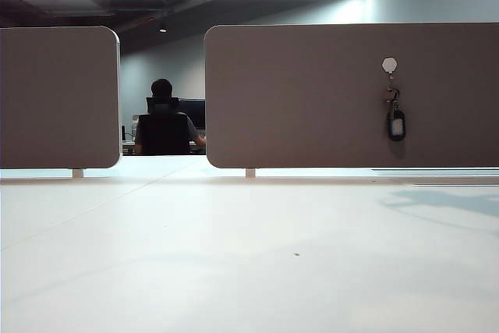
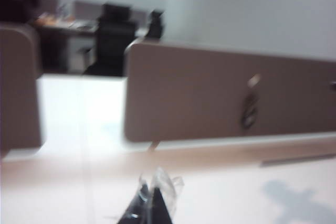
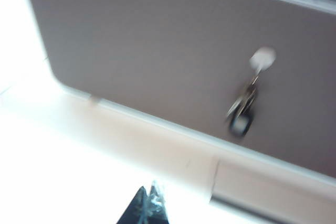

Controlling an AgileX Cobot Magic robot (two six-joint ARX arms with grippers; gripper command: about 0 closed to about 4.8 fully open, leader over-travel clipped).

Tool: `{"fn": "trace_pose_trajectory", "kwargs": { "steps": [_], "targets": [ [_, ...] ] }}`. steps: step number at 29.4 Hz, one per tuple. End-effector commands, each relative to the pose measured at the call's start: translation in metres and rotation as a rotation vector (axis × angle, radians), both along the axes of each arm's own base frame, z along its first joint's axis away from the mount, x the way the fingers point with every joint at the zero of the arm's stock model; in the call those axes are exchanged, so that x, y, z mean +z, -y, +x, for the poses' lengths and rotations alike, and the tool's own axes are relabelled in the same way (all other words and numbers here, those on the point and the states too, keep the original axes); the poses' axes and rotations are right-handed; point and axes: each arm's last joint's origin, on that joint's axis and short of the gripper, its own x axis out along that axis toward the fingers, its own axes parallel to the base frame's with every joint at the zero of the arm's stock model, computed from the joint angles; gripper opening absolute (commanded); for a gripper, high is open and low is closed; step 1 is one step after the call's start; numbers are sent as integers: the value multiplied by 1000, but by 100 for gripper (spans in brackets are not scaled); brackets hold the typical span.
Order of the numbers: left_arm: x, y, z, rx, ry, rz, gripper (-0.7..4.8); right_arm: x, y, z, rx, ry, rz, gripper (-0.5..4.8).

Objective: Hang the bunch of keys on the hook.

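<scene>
The bunch of keys (image 1: pixel 395 118) is seen hanging from the hook (image 1: pixel 389 65) on the right-hand brown panel (image 1: pixel 312 99), well above the white surface (image 1: pixel 234 255). In the exterior view the pale disc of the hook is fixed high on the panel, toward its right part, and the keys and the black fob with its pale face dangle straight below it against the panel. A second brown panel (image 1: pixel 58 97) stands to the left, and through the gap between the two a seated person (image 1: pixel 164 122) is seen from behind in the far room. Neither arm is shown in the exterior view. In the left wrist view, which is blurred, the left gripper (image 2: pixel 152 203) is seen high over the surface with its fingers (image 2: pixel 140 205) brought together and nothing between them; the keys (image 2: pixel 249 109) hang far off on the panel (image 2: pixel 199 98), under the hook (image 2: pixel 254 81). In the right wrist view, also blurred, the right gripper (image 3: pixel 147 205) is likewise drawn back from the panel (image 3: pixel 157 40), its fingers (image 3: pixel 137 206) pressed together and empty. There the hook (image 3: pixel 262 57) shows as a pale spot, with the bunch (image 3: pixel 241 107) hung beneath it, clear of the panel's lower edge.
</scene>
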Motion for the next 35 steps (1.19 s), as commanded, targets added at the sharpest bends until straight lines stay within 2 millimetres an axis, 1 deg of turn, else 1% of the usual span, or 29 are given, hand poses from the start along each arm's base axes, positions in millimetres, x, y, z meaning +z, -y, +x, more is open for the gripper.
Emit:
{"fn": "trace_pose_trajectory", "kwargs": {
  "steps": [1,3,4,6,9,12,14,16,18,21,23,28,35],
  "targets": [
    [-13,-7,-15,29,-91,40,-6,-15,-3,-40,19,-3,16,-6],
    [-15,-11,-24,27,-67,46,-6,-27,-4,-59,55,5,26,-6],
    [-16,-12,-29,16,-51,47,-6,-35,-5,-68,78,2,34,-6],
    [-22,-14,-35,-14,-33,38,-6,-49,-5,-81,88,-22,65,-6],
    [-38,-16,-41,-31,-32,11,-6,-75,-5,-98,90,-80,133,-6],
    [-56,-18,-47,-52,-18,-35,-6,-95,-9,-115,119,-109,199,-6],
    [-66,-19,-50,-53,0,-42,-6,-106,-14,-125,151,-107,209,-6],
    [-76,-16,-45,-72,-42,-39,-6,-114,-16,-132,172,-96,208,-6],
    [-86,-13,-40,-95,-70,-32,-6,-122,-17,-137,193,-82,209,-6],
    [-99,-9,-32,-133,-69,-29,-6,-136,-25,-143,241,-66,208,-6],
    [-109,-6,-27,-160,-67,-27,-6,-146,-29,-145,231,-59,199,-6],
    [-134,-1,-15,-163,-66,-26,-6,-172,-40,-145,223,-49,189,-6],
    [-165,3,-6,-174,-126,-7,-6,-213,-52,-140,274,-208,153,-6]
  ]
}}
